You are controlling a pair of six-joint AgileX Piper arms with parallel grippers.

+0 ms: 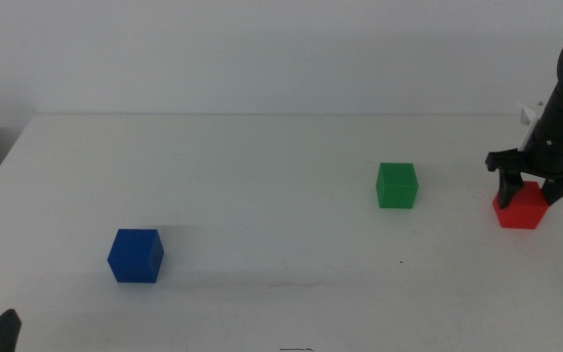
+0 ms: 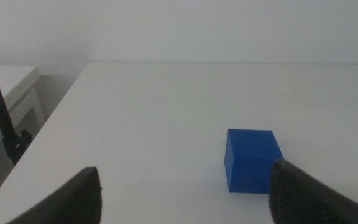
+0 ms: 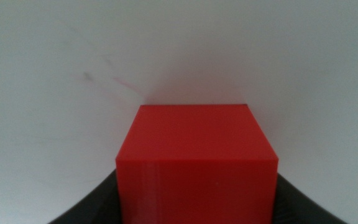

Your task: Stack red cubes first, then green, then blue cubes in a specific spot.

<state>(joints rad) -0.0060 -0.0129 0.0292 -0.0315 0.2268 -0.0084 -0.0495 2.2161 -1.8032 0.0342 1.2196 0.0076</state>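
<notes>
The red cube (image 1: 521,208) sits on the white table at the far right. My right gripper (image 1: 528,194) comes down over it with a jaw against each side, shut on it; in the right wrist view the red cube (image 3: 196,162) fills the space between the jaws of my gripper (image 3: 196,208). The green cube (image 1: 397,185) stands alone to the left of the red one. The blue cube (image 1: 136,255) is at the front left and also shows in the left wrist view (image 2: 251,159). My left gripper (image 2: 185,193) is open and empty, short of the blue cube, at the bottom left corner (image 1: 3,332).
The white tabletop (image 1: 262,176) runs back to a plain wall. Its left edge (image 2: 55,118) drops off beside a thin dark stand (image 2: 2,118) and a lower white surface.
</notes>
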